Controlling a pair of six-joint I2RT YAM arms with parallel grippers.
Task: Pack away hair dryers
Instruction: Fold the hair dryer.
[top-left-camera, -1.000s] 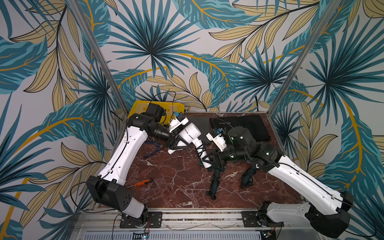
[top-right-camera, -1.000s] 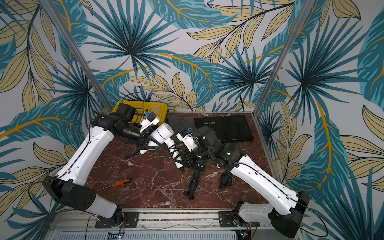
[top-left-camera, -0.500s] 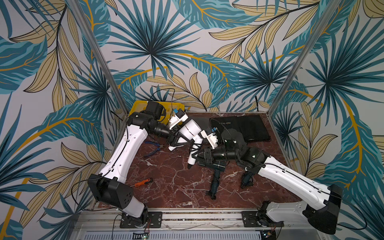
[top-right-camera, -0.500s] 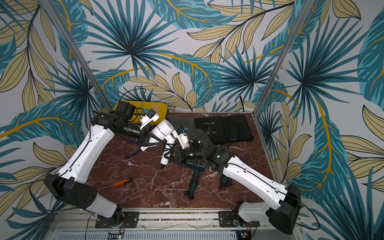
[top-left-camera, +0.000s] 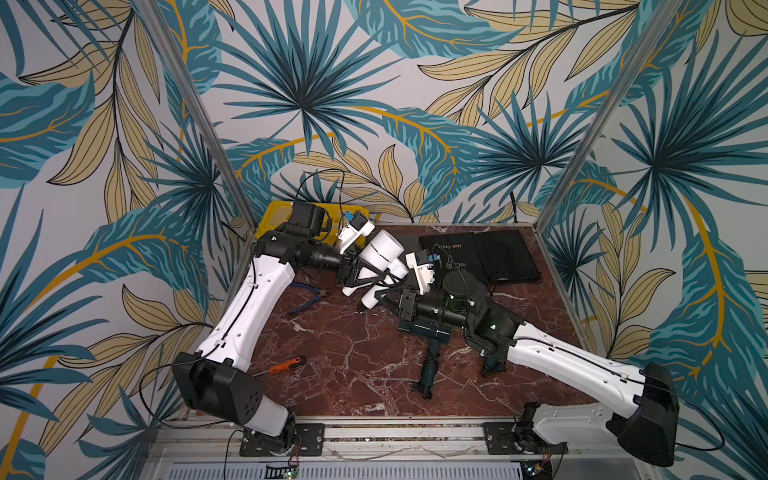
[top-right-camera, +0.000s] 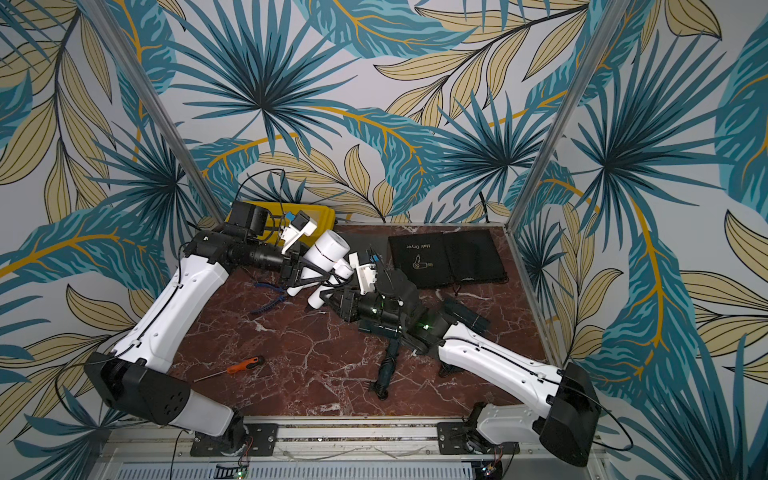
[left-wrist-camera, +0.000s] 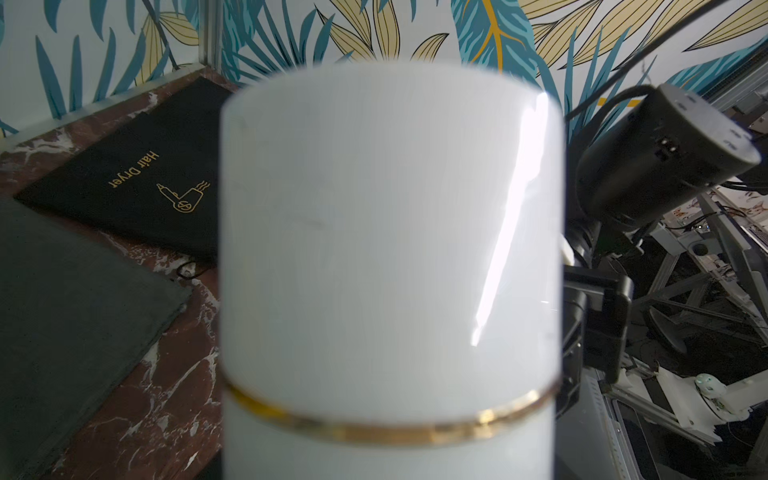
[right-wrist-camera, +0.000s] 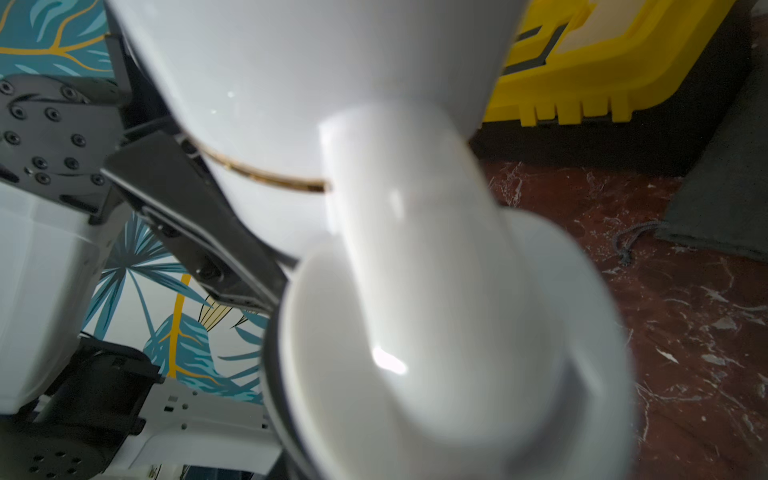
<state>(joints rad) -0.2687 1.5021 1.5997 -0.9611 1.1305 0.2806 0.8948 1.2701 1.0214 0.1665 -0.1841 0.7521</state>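
The white hair dryer (top-left-camera: 382, 249) is held clear of the red marble tabletop (top-left-camera: 340, 353), toward its back, between the yellow case (top-left-camera: 272, 216) and the black bags (top-left-camera: 498, 257). In both top views its barrel is seen tilted, the long axis running from the left arm's wrist toward the back right, with the wide round end turned up toward the bags and the rear wall. The handle is angled away from the barrel, down and forward toward the tabletop, its tip lowest.

The left gripper (top-left-camera: 368, 270) is clamped across the barrel near the gold ring, one dark finger (right-wrist-camera: 195, 232) being pressed flat against the white shell. The barrel (left-wrist-camera: 390, 232) fills the left wrist view, so the fingers are hidden there. The right gripper (top-left-camera: 384, 293) is reached in from the opposite side and is closed on the handle, below the left gripper; in the right wrist view the handle (right-wrist-camera: 415, 270) is seen end-on, blurred by closeness.

The dark teal hair dryer (top-left-camera: 430, 365) is laid on the tabletop near the front, handle pointing forward, its head under the right arm. The black hair dryer (top-left-camera: 491, 365) is mostly covered by that arm
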